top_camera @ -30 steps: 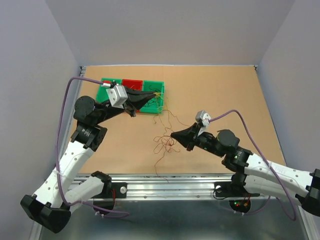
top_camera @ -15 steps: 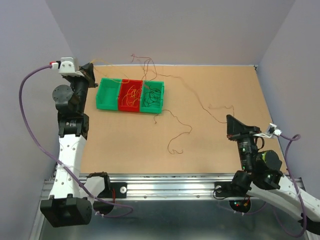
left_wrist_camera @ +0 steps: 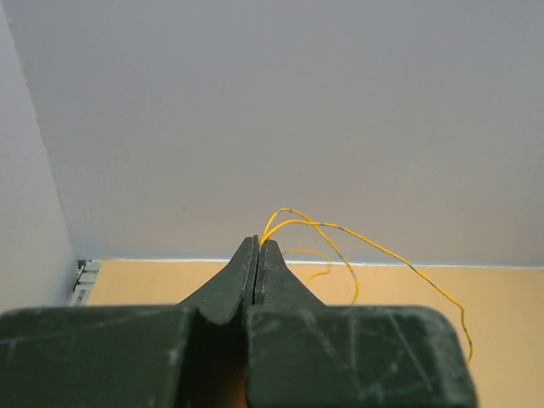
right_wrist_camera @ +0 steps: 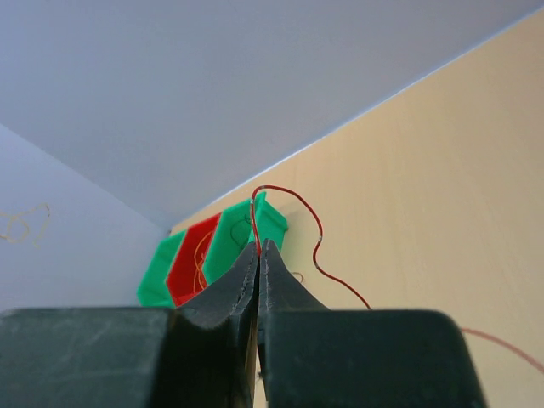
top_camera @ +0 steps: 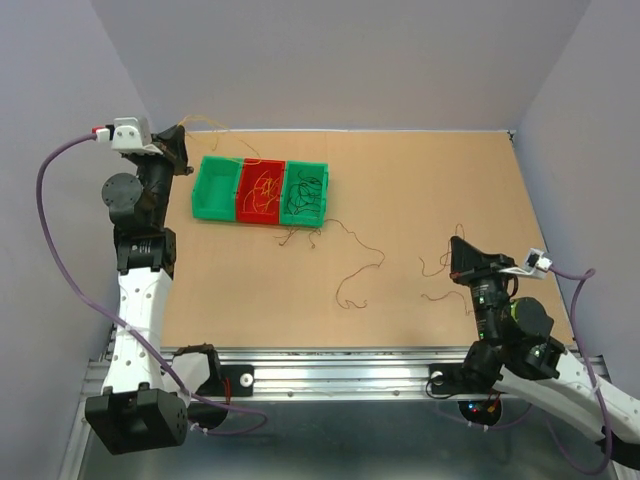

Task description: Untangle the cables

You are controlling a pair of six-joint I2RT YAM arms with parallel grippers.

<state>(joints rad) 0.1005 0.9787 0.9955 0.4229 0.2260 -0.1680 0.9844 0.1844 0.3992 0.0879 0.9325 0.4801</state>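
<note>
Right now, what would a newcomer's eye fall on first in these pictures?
The green and red tray at the far left of the table stands out, curly wires in its middle and right compartments. The left gripper, raised by the far-left corner, is shut on an orange-yellow wire; the right gripper, on the right side, pinches a red wire. Loose strands lie between them.

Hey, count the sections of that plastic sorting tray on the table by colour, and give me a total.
Green plastic tray compartments: 2
Red plastic tray compartment: 1
Total: 3
</note>
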